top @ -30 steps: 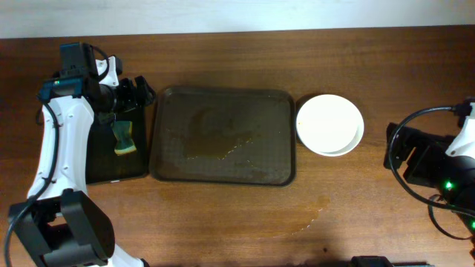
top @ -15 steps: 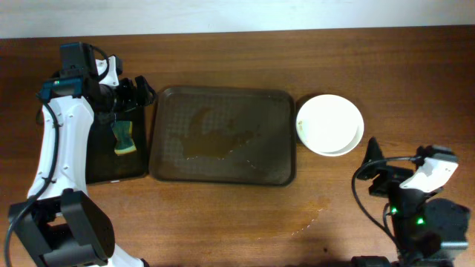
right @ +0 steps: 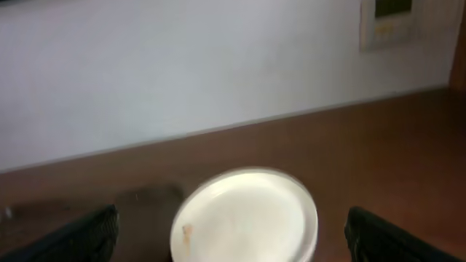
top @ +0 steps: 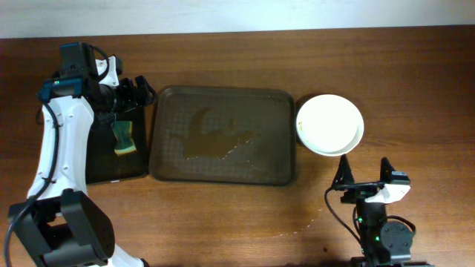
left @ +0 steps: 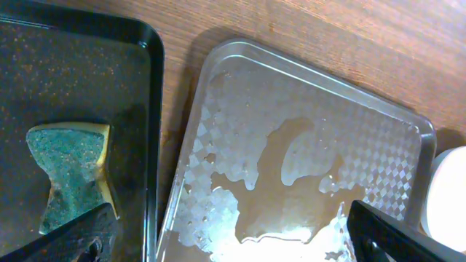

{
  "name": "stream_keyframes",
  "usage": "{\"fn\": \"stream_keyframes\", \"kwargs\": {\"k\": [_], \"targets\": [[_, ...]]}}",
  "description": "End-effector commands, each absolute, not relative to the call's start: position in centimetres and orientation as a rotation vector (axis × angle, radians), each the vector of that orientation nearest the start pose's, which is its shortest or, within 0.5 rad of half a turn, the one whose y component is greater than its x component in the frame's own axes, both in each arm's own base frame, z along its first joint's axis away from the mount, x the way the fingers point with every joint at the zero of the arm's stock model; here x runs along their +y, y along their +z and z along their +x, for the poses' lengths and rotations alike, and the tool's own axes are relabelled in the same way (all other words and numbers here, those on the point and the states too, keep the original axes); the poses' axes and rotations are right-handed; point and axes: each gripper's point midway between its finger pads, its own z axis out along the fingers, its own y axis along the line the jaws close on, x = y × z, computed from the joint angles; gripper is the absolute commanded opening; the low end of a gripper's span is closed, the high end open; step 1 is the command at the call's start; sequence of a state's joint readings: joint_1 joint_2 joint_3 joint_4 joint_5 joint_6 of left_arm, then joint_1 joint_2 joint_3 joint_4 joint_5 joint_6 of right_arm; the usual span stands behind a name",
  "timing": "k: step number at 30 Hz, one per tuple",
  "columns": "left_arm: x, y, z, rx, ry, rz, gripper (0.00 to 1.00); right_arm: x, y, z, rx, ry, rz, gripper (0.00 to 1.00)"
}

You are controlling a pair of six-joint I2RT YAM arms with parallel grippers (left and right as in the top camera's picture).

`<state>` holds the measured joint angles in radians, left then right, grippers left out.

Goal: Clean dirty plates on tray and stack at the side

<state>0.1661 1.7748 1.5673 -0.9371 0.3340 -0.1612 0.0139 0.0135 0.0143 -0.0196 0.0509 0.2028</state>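
Note:
A white plate sits on the wood to the right of the dark brown tray (top: 223, 136); whether it is a single plate or there are more under it I cannot tell. The tray holds only a puddle of water. In the right wrist view the plate (right: 247, 217) shows a small brown smear at its left. My right gripper (top: 364, 175) is open and empty, near the front edge, just in front of the plate. My left gripper (top: 141, 95) is open and empty, above the gap between the black tray and the brown tray (left: 306, 145).
A narrow black tray (top: 111, 152) stands left of the brown tray and holds a green-and-yellow sponge (top: 124, 139), which also shows in the left wrist view (left: 69, 171). A wet streak (top: 308, 219) lies on the wood near the front. A white wall runs behind the table.
My right arm has pulled back from the far right toward the table's front edge, now pointing at the plate. The left arm has not moved.

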Motion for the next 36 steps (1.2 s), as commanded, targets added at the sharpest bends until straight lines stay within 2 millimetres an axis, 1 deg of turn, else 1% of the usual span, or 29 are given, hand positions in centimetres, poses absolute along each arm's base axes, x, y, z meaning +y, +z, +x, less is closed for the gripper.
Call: {"fn": "stream_keyframes", "kwargs": {"k": [1,19,20,21,22,23,24,26,27,28,29,30,31,32,34,36], "targets": [[1.5,16.8,42.8,2.651,-0.462,-0.344,0.99,0.1,15.6,24.6,1.643,0.150,0.168,0.98],[1.5,16.8,42.8,2.651,-0.462,-0.344,0.99,0.1,15.5,24.6,1.647,0.150,0.167,0.98],[1.6,16.8,42.8,2.653,-0.457,-0.343,0.99,0.1,15.5,24.6,1.646,0.151,0.167,0.98],[2.2,16.4,42.3,2.678,-0.410,-0.362,0.99,0.1,15.5,24.6,1.647,0.150,0.167,0.98],[3.1,16.9,42.1,2.669,-0.330,-0.373,0.99,0.1,15.5,24.6,1.647,0.150,0.167,0.98],[3.8,18.1,42.1,2.635,-0.248,-0.371,0.99,0.1,15.5,24.6,1.647,0.150,0.168,0.98],[4.7,19.7,41.8,2.586,-0.144,-0.370,0.99,0.1,15.5,24.6,1.646,0.151,0.167,0.98],[4.6,23.0,41.5,2.471,-0.048,-0.253,0.99,0.1,15.5,24.6,1.647,0.150,0.168,0.98],[4.0,24.8,41.0,2.401,-0.018,-0.150,0.99,0.1,15.5,24.6,1.647,0.150,0.168,0.98],[3.6,26.0,40.5,2.352,0.001,-0.091,0.99,0.1,15.5,24.6,1.647,0.150,0.168,0.99],[3.2,27.7,39.1,2.265,0.020,-0.051,0.99,0.1,15.5,24.6,1.647,0.150,0.168,0.98],[3.1,28.6,37.5,2.197,0.029,-0.050,0.99,0.1,15.5,24.6,1.647,0.150,0.167,0.98],[3.3,29.1,35.4,2.126,0.048,-0.058,0.99,0.1,15.5,24.6,1.647,0.150,0.167,0.98],[3.7,28.7,32.6,2.051,0.077,-0.072,0.99,0.1,15.5,24.6,1.647,0.150,0.167,0.98],[4.2,27.6,29.5,1.950,0.108,-0.096,0.99,0.1,15.5,24.6,1.647,0.150,0.168,0.98],[4.2,27.0,28.0,1.843,0.129,-0.093,0.99,0.1,15.5,24.6,1.647,0.150,0.167,0.98]]}}
